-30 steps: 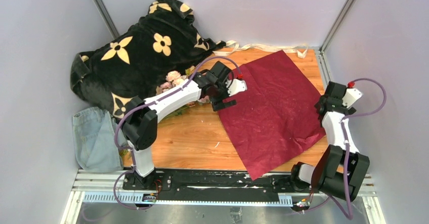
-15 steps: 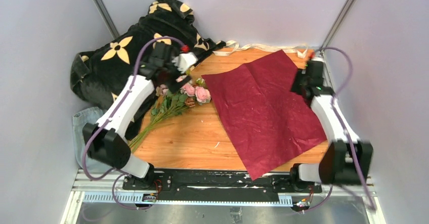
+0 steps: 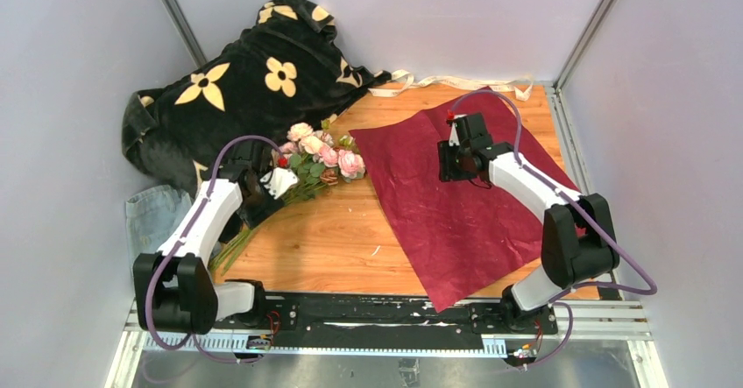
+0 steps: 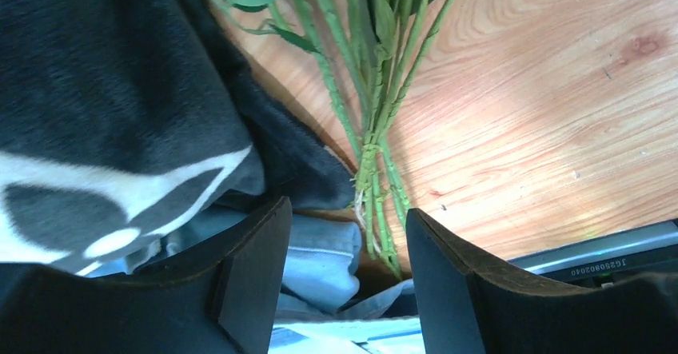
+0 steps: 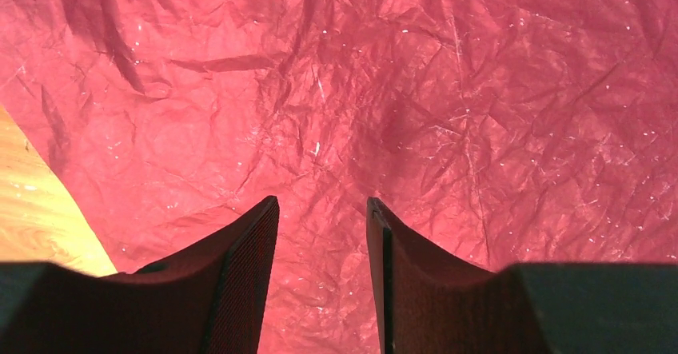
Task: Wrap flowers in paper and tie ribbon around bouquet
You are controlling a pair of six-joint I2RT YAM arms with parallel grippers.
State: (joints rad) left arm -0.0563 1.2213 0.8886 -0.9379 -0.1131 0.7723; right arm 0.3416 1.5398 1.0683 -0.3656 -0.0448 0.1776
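While your left gripper [image 4: 344, 238] hangs over the stems [image 4: 374, 154] with jaws apart, nothing is clamped. The flowers [image 3: 320, 150] lie just beside the paper [image 3: 464, 213], on its left. Your right gripper [image 5: 320, 230] hovers over the paper, jaws apart and empty — the ribbon [image 3: 456, 81] lies behind the paper.

Both arms are the same build. The left arm [image 3: 206, 222] and right arm [image 3: 526, 182] have white link shells and black joint housings [image 3: 574, 239]. A purple cable [image 3: 482, 91] loops along each, with a small red cap [image 3: 450, 116] near each wrist. The left gripper [image 4: 345, 208] and right gripper [image 5: 321, 201] each have two black wedge-shaped fingers [image 4: 248, 274]; the right pair are finely ribbed.
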